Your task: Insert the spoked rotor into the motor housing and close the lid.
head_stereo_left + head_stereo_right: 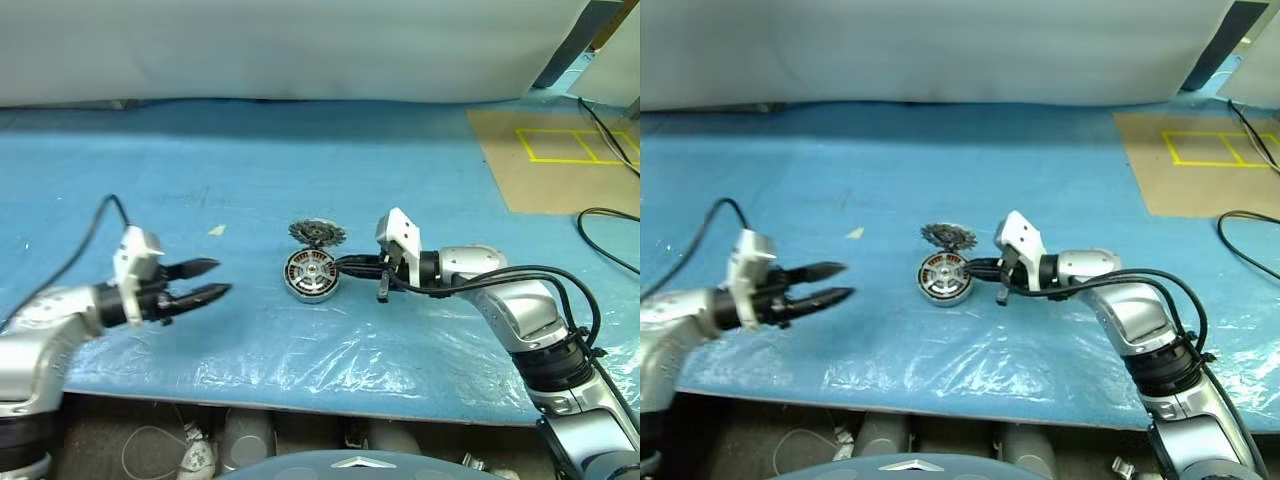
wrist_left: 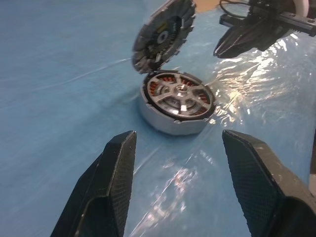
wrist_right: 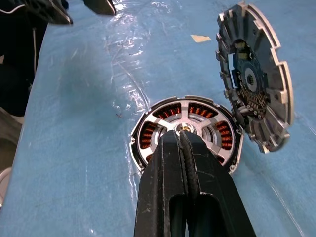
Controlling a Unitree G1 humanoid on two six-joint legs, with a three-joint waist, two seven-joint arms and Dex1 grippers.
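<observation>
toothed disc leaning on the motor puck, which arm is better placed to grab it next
Left, probably. The left pincer is open, pointing toward the toothed disc. The right pincer is shut, its tips in the air off the right side of the motor housing, so it would have to pull back and open first.

Motor housing [image 1: 311, 275]: short round grey-sided puck, lying flat near the middle of the blue cover, open face up. Copper-orange windings visible through a silver spoked plate with a small centre hub; whether that plate is the spoked rotor, cannot tell. Toothed disc [image 1: 317, 234]: thin, round, silvery-dark, notched rim, dark round centre on its inner face. Tilted up on edge, leaning at the housing's far rim, touching it.
</observation>
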